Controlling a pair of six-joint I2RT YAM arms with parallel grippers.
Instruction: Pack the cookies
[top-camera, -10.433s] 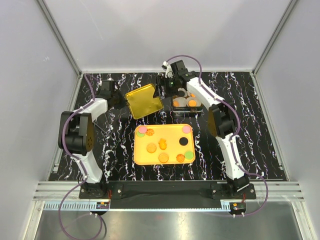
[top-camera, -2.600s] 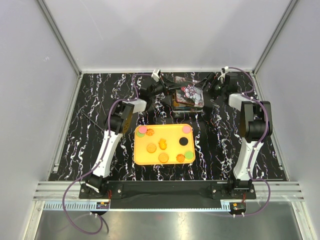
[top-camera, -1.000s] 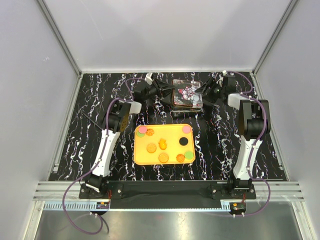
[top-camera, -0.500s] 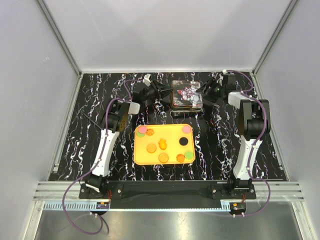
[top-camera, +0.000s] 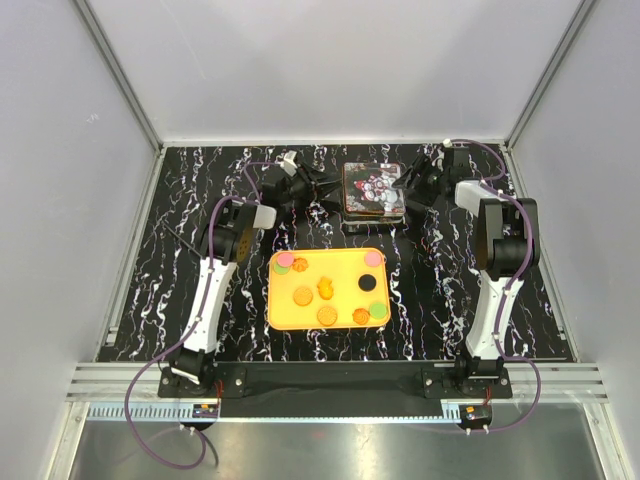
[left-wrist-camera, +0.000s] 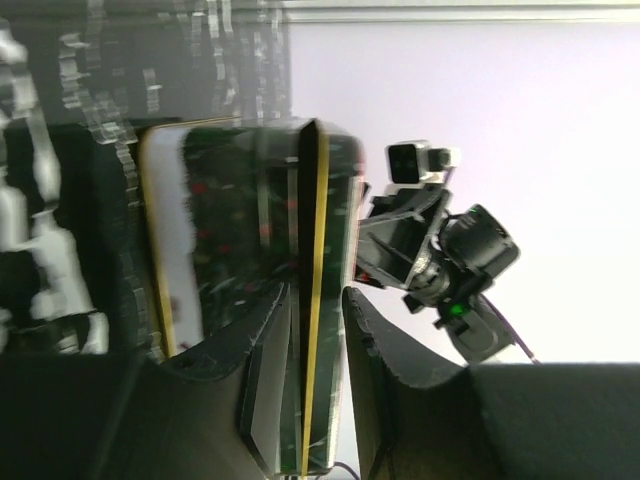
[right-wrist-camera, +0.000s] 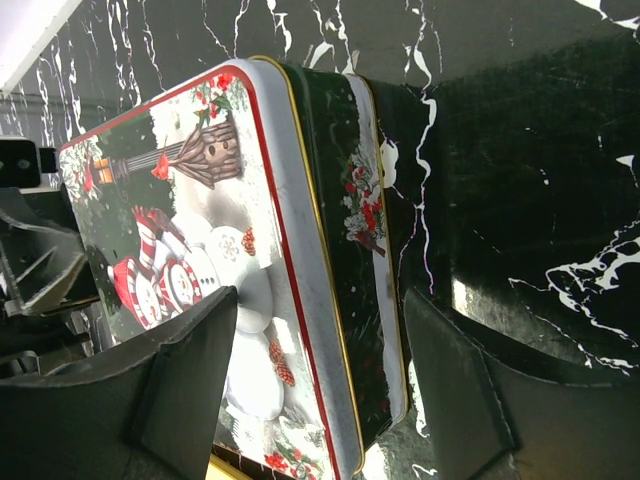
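Shows black marble table with yellow tray mid-front, unmoved across the frames. Finds decorated tin at far centre now shut. Has the lid seated on top, where ten seconds back it stood open and held aside. Looks like closing too early: leaves the cookies loose on the tray (about nine: orange, pink, green, one black) and hides whatever sits inside. Puts left gripper just left of the tin, easing back over the last second, fingers partly parted with the tin's edge seen between them — cannot tell whether gripping or clear. Puts right gripper at the tin's right edge, fingers spread wide — one over the lid, the other out over the table, not clamped.
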